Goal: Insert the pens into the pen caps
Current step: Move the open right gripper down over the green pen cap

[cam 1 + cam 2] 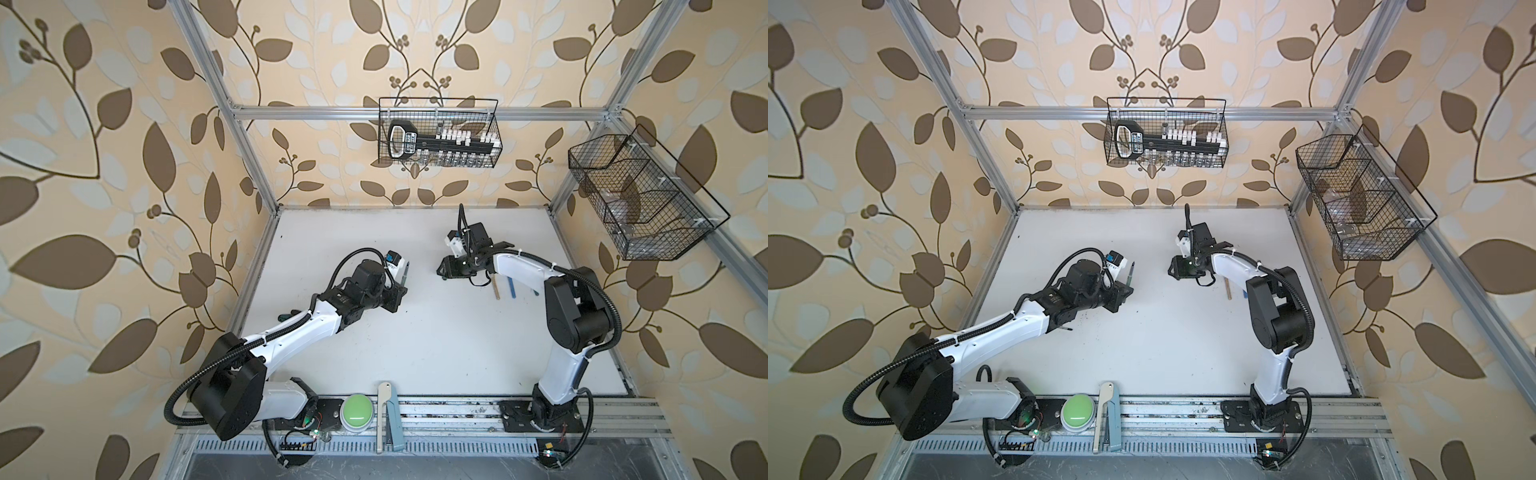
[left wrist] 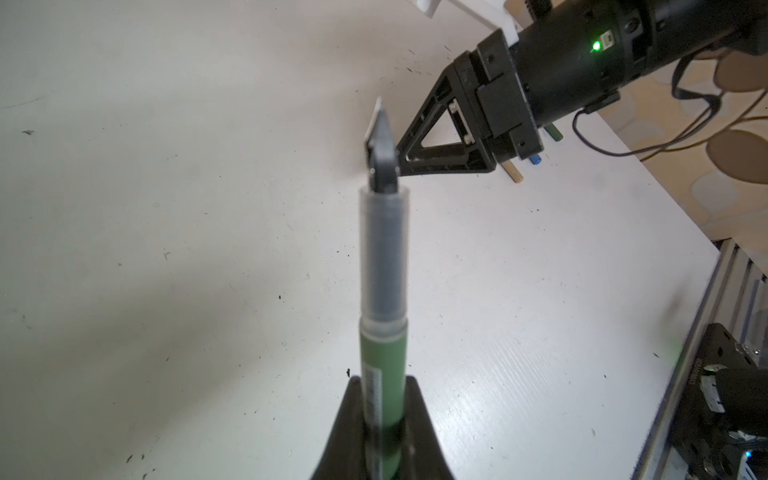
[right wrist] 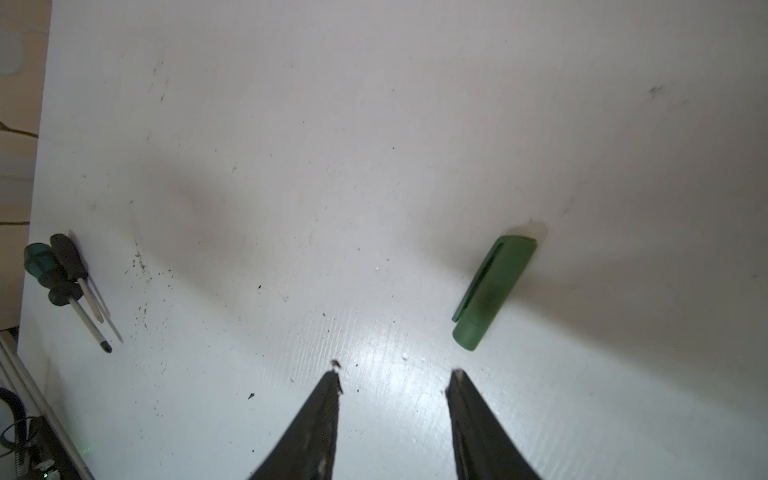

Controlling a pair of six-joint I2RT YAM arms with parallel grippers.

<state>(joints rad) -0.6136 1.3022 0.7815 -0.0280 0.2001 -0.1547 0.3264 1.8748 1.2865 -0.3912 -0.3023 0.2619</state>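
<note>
The table (image 1: 415, 353) has its widest bare stretch across the near half, between the two arm bases, and more open surface toward the far left corner. The right side is more crowded.

The left gripper (image 2: 383, 390) hangs over the left-centre of the table, its jaws clamped tight on the body of one dark green pen (image 2: 383, 291). The pen is off the surface and its dark tip points toward the right gripper (image 3: 395, 376). That gripper sits low over the far right-centre. Its jaws stand partly apart with nothing between them.

One green cap (image 3: 492, 291) lies flat on the table just beyond the right jaws and off to one side, touching neither.

Three more pens lie side by side near the right edge, partly under the right forearm: a tan pen (image 1: 496, 289), a blue pen (image 1: 510, 286) and a second dark green pen (image 2: 555, 133), of which only the end shows. I cannot tell whether these carry caps.

That makes four pens and one loose cap in view.

By the left edge lie two screwdrivers touching each other, a green-handled screwdriver (image 3: 45, 270) and a black-handled screwdriver (image 3: 70, 259).
</note>
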